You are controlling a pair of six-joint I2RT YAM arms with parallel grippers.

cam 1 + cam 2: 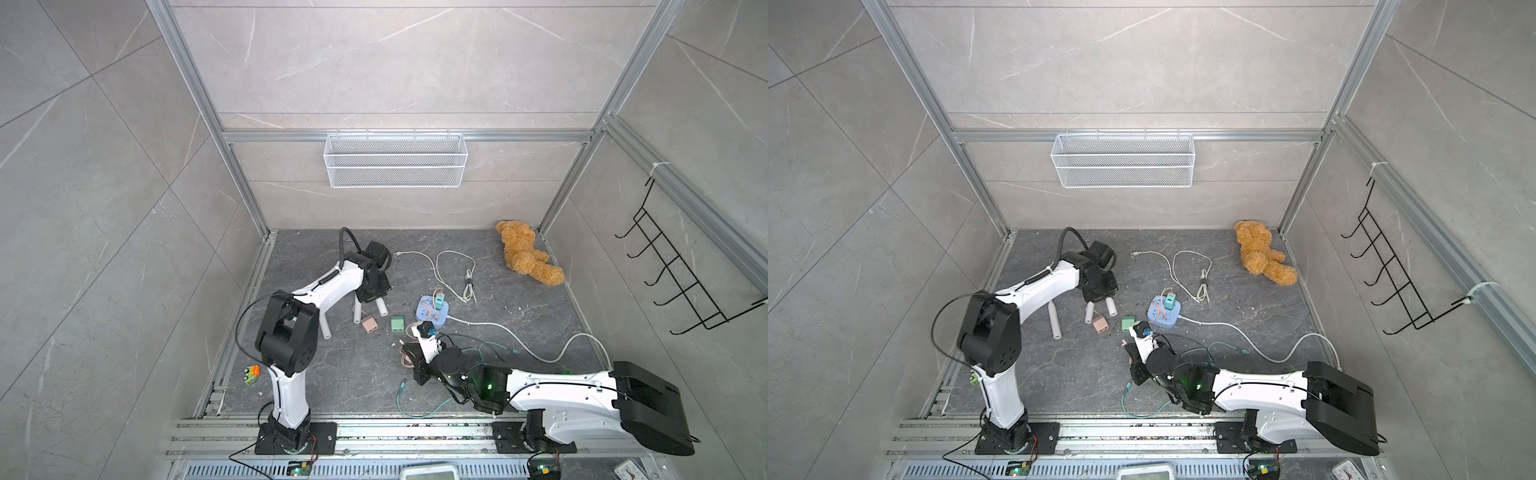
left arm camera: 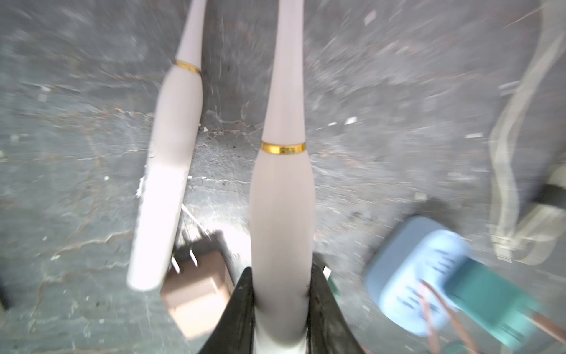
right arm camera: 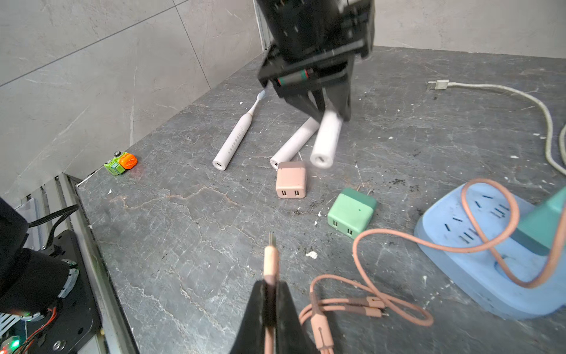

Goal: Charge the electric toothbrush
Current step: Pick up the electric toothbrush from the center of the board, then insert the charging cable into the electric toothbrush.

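- Toothbrush (image 3: 327,135): tilted, base end seemingly clear of the tabletop (image 3: 199,233), port facing the right arm.
- Left gripper (image 3: 332,115) clamps its handle. Hold it steady.
- Right gripper (image 3: 271,289) pinches the pink cable plug (image 3: 271,260). Line the plug up with the port and push straight.

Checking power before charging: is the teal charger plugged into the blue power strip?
Apparently in: teal charger sits upright on the blue power strip; prongs hidden.

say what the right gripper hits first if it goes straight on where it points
Likely the pink charger block, which lies ahead of the cable plug pinched in the right gripper; depth is unclear, so it may skim past.
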